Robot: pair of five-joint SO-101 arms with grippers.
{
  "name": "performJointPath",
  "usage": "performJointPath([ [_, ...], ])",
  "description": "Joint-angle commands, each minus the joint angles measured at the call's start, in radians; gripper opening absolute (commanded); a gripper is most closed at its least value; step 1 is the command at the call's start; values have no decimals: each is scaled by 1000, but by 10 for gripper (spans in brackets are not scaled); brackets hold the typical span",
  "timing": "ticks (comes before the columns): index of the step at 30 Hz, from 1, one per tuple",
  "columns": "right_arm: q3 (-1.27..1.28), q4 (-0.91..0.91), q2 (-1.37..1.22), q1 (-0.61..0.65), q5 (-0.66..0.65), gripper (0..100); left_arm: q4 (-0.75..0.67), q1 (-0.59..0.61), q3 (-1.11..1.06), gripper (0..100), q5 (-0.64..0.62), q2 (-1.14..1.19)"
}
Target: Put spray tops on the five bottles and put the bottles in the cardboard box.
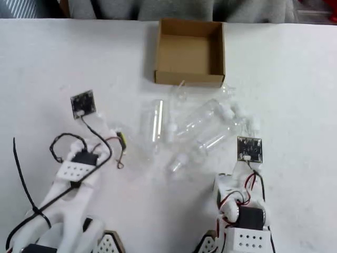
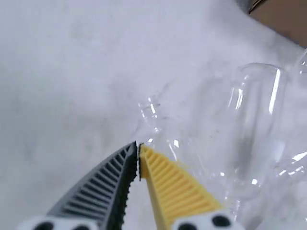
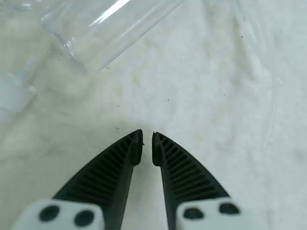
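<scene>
Two robot arms wait at the near edge of a white worktop (image 1: 295,79), with a scatter of clear plastic bottles (image 1: 197,120) lying on their sides between them and an open cardboard box (image 1: 189,79). The box sits at the middle of the far edge, its top open and its brown floor showing. All the bottles lie outside it on the worktop, in a loose cluster just in front of its near wall. One bottle (image 1: 156,122) lies with its length running from the near edge towards the far edge. Two more lie aslant beside it, towards the right edge. Small pale fittings show among them, but their shape is too faint to tell.

The left arm (image 1: 73,171) sits towards the near-left corner. Its jaws, one grey and one yellow, are pressed together at the tips with nothing between them. They point at the neck of a clear bottle (image 2: 249,134) lying just beyond, and a corner of the box (image 2: 283,17) shows farther off.

The right arm (image 1: 247,240) sits towards the near-right corner. Its black jaws are all but together, with only a sliver of worktop showing between the tips, and they hold nothing. The end of a clear bottle (image 3: 110,28) lies on the cloth-like surface a little beyond them, not touching them.
</scene>
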State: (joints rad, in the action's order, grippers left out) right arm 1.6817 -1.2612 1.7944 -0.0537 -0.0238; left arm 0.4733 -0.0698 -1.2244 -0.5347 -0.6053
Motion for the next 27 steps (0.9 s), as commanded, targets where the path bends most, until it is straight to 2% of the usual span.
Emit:
performJointPath([
  [1,9,-5,5,-10,5,17,118,-15,176,24,-12,-30],
  [8,9,-5,5,-10,5,17,301,-16,356,24,-14,-30],
  [13,9,-5,5,-10,5,17,334,-2,361,34,-31,-30],
  [16,9,-5,5,-10,5,17,342,30,351,141,-64,-30],
  [18,9,-5,5,-10,5,17,400,36,348,234,-69,-30],
  [20,9,-5,5,-10,5,17,470,45,348,273,-69,-30],
  [27,9,-5,5,-10,3,17,548,168,345,188,8,-30],
])
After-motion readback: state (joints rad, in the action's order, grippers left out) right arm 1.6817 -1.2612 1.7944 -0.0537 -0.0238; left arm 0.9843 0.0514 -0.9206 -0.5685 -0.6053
